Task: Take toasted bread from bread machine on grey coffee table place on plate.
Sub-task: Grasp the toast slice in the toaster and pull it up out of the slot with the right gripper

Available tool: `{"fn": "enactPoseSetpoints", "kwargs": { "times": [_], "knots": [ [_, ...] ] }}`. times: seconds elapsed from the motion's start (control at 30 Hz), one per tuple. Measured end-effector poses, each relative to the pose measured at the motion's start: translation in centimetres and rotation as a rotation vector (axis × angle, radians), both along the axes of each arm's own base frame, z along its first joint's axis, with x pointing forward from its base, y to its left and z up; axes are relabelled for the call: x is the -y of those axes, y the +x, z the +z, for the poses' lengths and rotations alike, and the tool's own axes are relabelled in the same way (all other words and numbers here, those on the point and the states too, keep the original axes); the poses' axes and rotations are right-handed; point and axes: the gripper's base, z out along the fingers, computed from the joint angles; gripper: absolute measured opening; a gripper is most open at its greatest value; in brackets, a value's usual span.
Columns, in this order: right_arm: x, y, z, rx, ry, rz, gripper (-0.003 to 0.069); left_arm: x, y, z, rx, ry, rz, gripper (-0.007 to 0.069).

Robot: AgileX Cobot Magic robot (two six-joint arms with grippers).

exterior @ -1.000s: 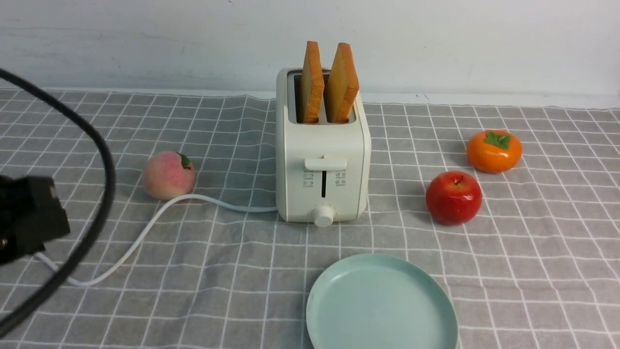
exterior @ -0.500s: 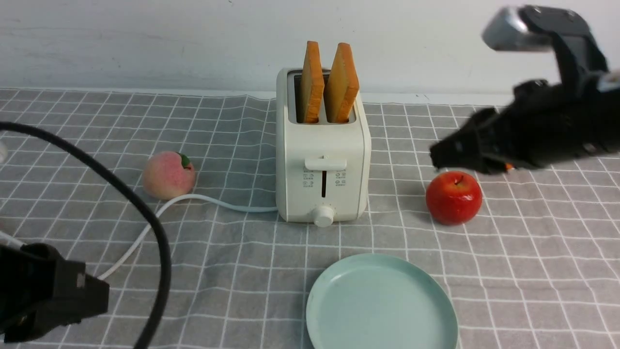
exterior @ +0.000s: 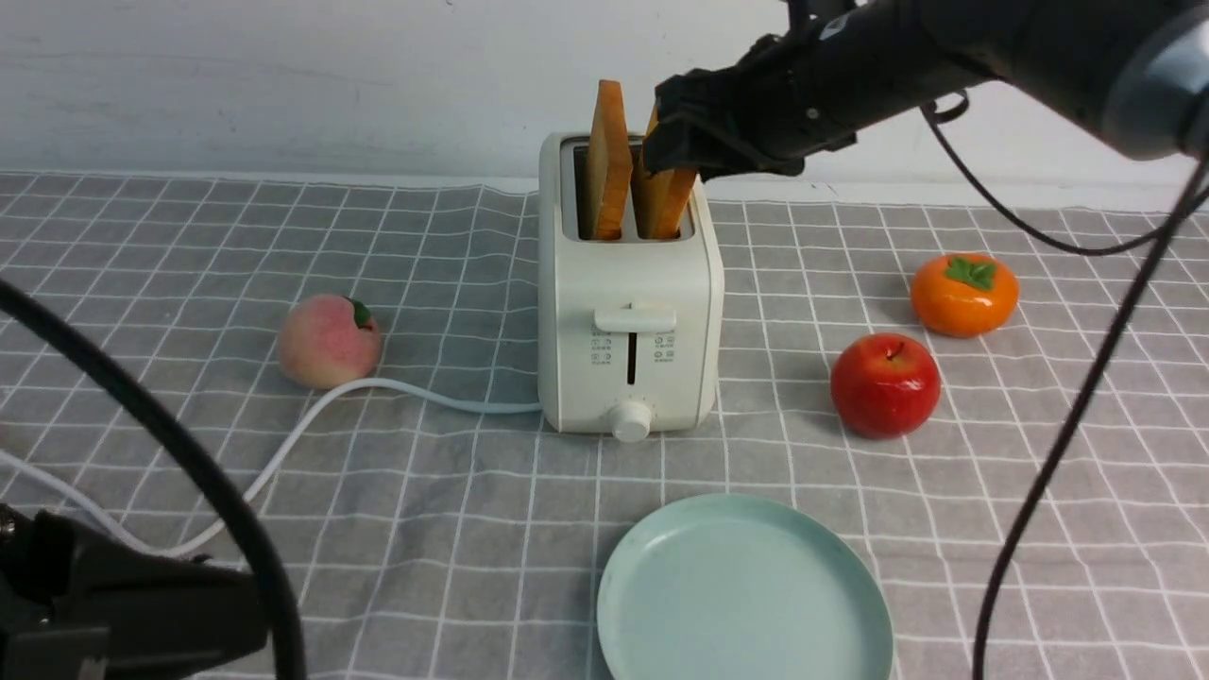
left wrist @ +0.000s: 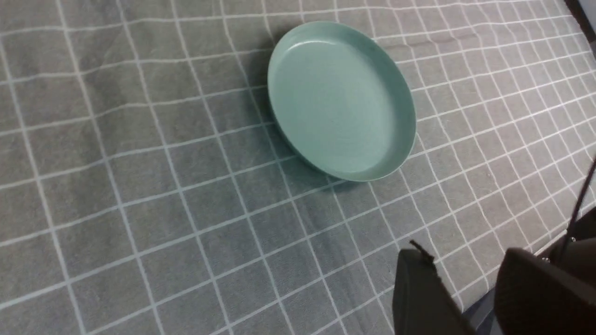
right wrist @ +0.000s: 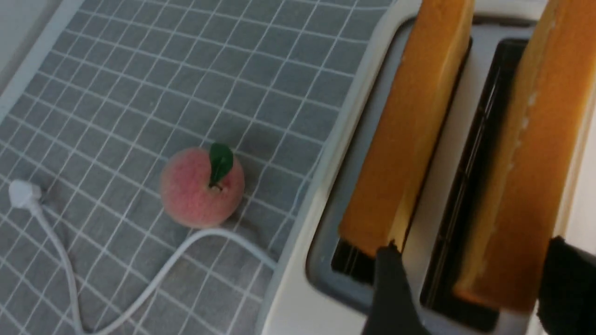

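Two toasted bread slices (exterior: 609,161) stand in the bread machine (exterior: 628,321). The right claw (exterior: 675,161), seemingly apart, straddles the right-hand slice (exterior: 666,203); closing off-centre could jam it.

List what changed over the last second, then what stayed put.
The right gripper swept in from the right, past the persimmon, up to the toaster. Its open jaws now straddle the right-hand toast slice without closing on it. The left gripper moved toward the near edge of the front view. Both slices, the toaster, plate, peach, apple and persimmon stayed put.
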Motion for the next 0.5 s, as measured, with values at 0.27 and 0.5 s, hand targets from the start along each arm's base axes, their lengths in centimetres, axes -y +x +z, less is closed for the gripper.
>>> {"fn": "enactPoseSetpoints", "kwargs": {
  "times": [0.27, 0.5],
  "knots": [
    [-0.5, 2.1, -2.1, -0.001, -0.039, -0.009, 0.0465, 0.0, -0.4, 0.2, 0.014, 0.005, -0.022, 0.0238],
    [-0.3, 2.2, -2.2, 0.01, -0.066, -0.01, 0.0255, 0.0, -0.4, 0.2, 0.014, 0.005, -0.022, 0.0238]
  ]
}}
